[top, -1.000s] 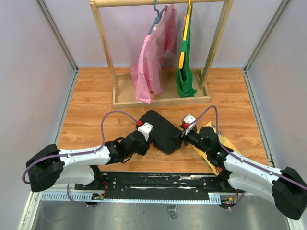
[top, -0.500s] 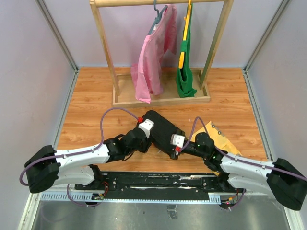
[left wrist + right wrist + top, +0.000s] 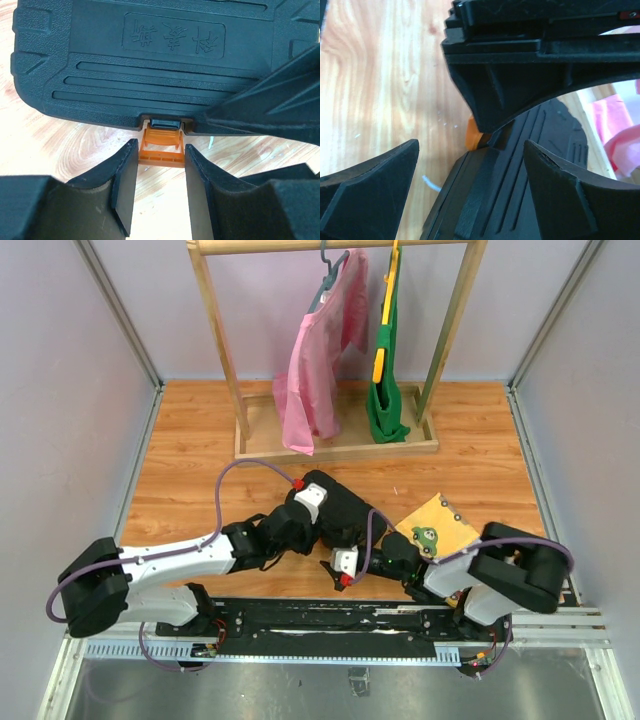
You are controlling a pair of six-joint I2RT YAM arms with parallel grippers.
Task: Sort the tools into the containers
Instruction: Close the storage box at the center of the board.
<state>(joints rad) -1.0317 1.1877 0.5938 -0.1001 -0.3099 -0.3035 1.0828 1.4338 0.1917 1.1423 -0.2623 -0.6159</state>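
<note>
1. Between my left fingers [image 3: 160, 150]: the orange latch [image 3: 161, 149] of the tool case [image 3: 150, 60]. The case is black plastic, shut, and lies flat on the bench [image 3: 65, 145]. Its embossed lid faces up just beyond my fingertips.
2. Left fingers, state: partly closed, with one pad close against each side of the latch. I cannot tell whether they pinch it or only flank it.
3. Right fingers [image 3: 471, 145], state: released and spread wide, with nothing in them.
4. Ahead of my right fingers and between them: a ribbed corner of the same case. A bit of the orange latch shows past it, under the black body of my left arm's wrist.
5. Left of my right fingers: bare wooden bench.
6. Behind my right fingers, by that arm's folded elbow: a yellow picture board [image 3: 440, 530], flat on the bench, just beside the case. Whether the two touch I cannot tell.
7. Well beyond both sets of fingers, at the far edge: a wooden clothes rack [image 3: 335, 448] with a pink garment [image 3: 315, 370] and a green garment [image 3: 385, 390] hanging from it.
</note>
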